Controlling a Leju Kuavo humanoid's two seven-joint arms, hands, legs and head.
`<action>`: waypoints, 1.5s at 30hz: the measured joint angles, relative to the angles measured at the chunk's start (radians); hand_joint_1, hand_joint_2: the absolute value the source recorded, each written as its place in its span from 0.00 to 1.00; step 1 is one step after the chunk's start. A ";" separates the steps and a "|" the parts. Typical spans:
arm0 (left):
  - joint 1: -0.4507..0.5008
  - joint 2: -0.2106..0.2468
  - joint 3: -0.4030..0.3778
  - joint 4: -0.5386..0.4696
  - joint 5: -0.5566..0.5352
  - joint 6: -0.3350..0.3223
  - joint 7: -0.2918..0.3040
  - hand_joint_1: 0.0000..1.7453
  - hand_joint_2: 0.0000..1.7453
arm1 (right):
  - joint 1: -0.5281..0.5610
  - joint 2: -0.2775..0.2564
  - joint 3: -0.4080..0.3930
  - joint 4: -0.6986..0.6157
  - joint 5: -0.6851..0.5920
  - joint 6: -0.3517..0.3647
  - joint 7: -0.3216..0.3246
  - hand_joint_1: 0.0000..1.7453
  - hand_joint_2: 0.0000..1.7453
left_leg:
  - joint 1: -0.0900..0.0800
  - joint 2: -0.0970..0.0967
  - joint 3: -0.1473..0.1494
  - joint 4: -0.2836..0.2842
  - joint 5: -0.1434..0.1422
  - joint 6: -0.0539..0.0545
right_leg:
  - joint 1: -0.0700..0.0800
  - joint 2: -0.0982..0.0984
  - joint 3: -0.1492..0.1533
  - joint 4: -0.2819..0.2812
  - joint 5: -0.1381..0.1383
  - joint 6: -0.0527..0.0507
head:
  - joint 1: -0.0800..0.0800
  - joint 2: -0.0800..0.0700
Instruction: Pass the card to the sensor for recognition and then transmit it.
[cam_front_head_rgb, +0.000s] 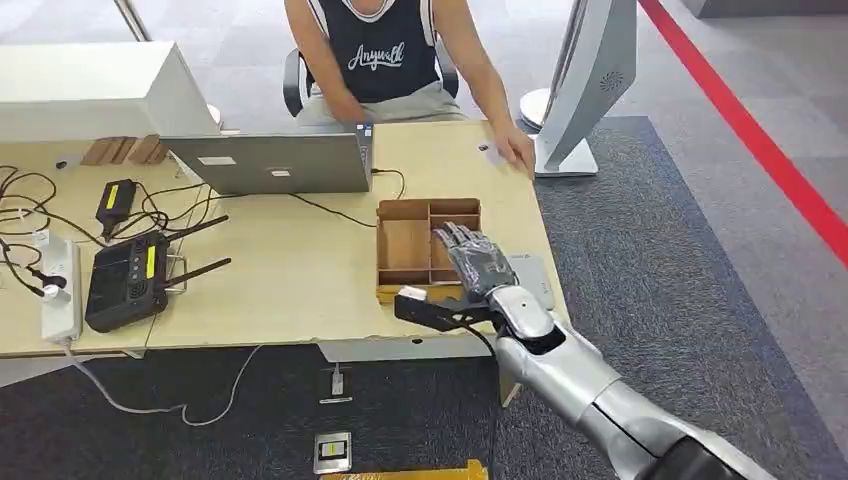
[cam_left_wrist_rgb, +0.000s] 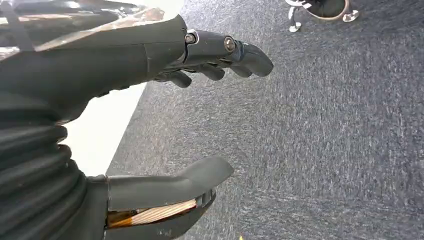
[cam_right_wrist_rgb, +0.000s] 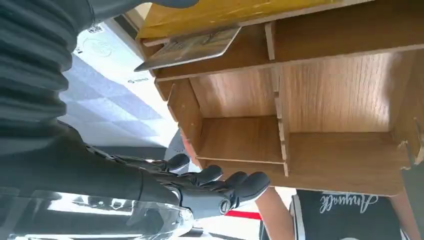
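1. Card (cam_right_wrist_rgb: 187, 47) lies tilted in the near corner compartment of the wooden tray (cam_front_head_rgb: 405, 245), resting against its front wall.
2. Right hand (cam_front_head_rgb: 478, 265) hovers over the tray, fingers spread, holding nothing; I'd lower it squarely and pinch the card's raised edge.
3. Left hand (cam_left_wrist_rgb: 165, 65) hangs loosely open and empty over grey carpet.
4. Table (cam_front_head_rgb: 290, 270) carries a laptop (cam_front_head_rgb: 270, 160), a remote controller and cables; a person sits opposite.

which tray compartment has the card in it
The narrow strip along the tray's edge nearest the robot, beside the right robot hand's thumb. The card lies there; the wider compartments look bare.
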 joint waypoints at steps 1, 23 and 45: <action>0.000 0.000 0.000 0.000 0.000 0.000 0.000 0.00 1.00 | -0.001 0.003 0.001 0.005 0.000 0.000 0.000 0.00 1.00 | 0.000 0.000 0.000 0.000 0.000 0.000 | 0.000 0.000 0.000 0.000 0.000 0.000 | 0.000 0.000; 0.000 0.000 0.000 0.000 0.001 0.000 -0.005 0.00 1.00 | -0.012 0.026 0.002 0.069 -0.003 -0.020 -0.010 0.00 1.00 | 0.000 0.000 0.000 0.000 0.000 0.000 | 0.000 0.000 0.000 0.000 0.000 0.000 | 0.000 0.000; 0.001 0.000 0.006 0.000 -0.011 0.011 -0.027 0.00 1.00 | -0.005 -0.022 -0.018 0.090 -0.038 -0.031 0.036 0.00 1.00 | 0.000 0.000 0.000 0.000 0.000 0.000 | 0.000 0.000 0.000 0.000 0.000 0.000 | 0.000 0.000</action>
